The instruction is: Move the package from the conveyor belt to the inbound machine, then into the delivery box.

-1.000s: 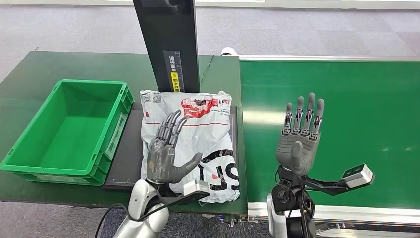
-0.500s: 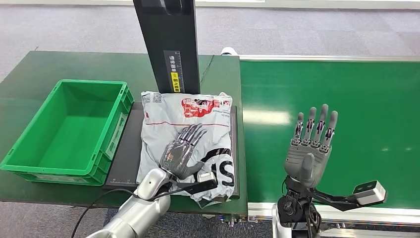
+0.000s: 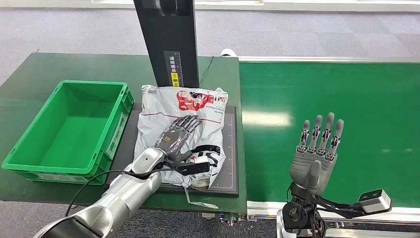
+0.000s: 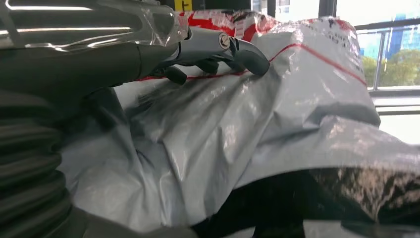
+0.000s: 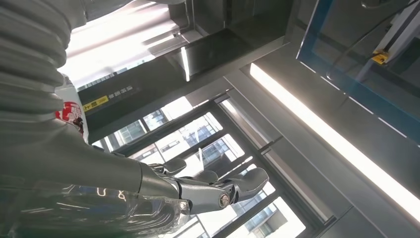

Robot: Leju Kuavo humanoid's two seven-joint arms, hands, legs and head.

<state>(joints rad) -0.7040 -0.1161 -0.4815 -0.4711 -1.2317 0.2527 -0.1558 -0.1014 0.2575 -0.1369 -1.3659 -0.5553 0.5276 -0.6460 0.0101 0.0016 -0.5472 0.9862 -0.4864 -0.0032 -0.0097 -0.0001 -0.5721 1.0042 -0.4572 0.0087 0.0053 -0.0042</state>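
Observation:
The grey plastic package [image 3: 198, 106] with red and black print lies crumpled on the inbound machine's black platform [image 3: 225, 173], below the machine's dark column [image 3: 168, 39]. My left hand [image 3: 176, 139] grips the package's near half: its fingers [image 4: 218, 47] lie across the top and the film [image 4: 277, 124] bunches up under the palm. The near edge of the package is folded up off the platform. My right hand [image 3: 317, 153] is held upright and open over the near edge of the green conveyor belt [image 3: 346, 99], holding nothing, its fingers [image 5: 218, 191] spread.
The green delivery box [image 3: 29, 158] stands on the dark green table, just left of the platform. A thin strip of clear film [image 3: 200, 203] lies at the table's front edge. The column rises behind the package.
My left hand came down from above onto the package and took hold of it; the package slid left and away and crumpled. My right hand drew back to the right and nearer me.

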